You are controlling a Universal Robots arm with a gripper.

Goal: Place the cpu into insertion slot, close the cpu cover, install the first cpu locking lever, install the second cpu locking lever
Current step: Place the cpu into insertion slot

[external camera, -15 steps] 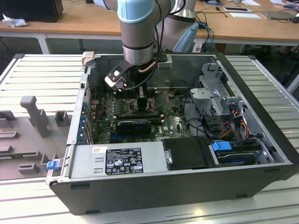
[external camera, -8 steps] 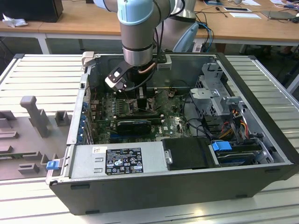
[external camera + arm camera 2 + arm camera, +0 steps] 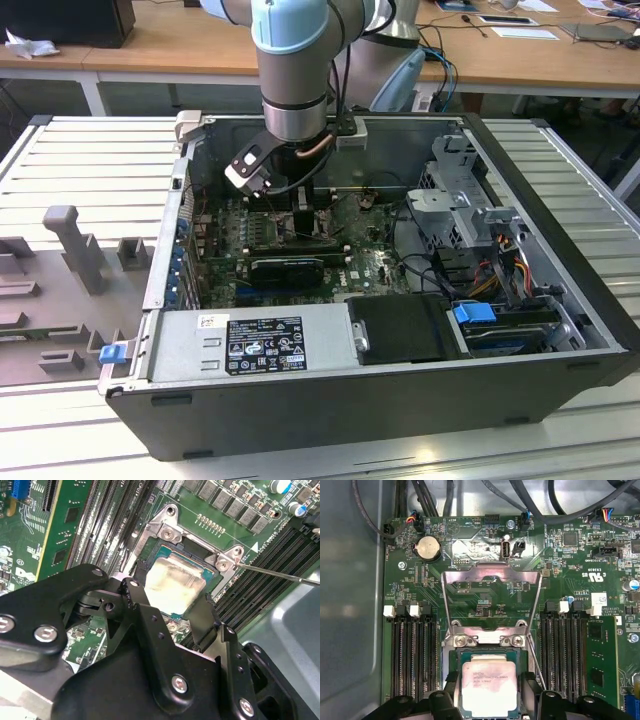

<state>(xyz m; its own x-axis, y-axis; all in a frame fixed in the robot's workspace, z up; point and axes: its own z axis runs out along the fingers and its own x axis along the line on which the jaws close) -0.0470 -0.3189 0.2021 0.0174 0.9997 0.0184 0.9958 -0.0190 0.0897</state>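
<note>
cpu [image 3: 489, 687] sits in insertion slot [image 3: 485, 651]; gripper [image 3: 490, 679] straddles it, clamped or free: cannot tell; cpu cover [image 3: 490, 574] up; placement step, I reckon; retreat wants no side drag.

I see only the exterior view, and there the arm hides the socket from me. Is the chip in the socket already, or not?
Observer: Yes. In the first wrist view the chip sits inside the frame of the socket, metal top facing up.
Operator: Thank you. Is the cover closed over the chip?
Observer: No. The cover stands open, swung back away from the socket, so the chip is bare.
Operator: And the locking lever, where is it?
Observer: In the second wrist view a thin lever juts away from the socket's corner, out over the memory slots, not lying along the socket.
</note>
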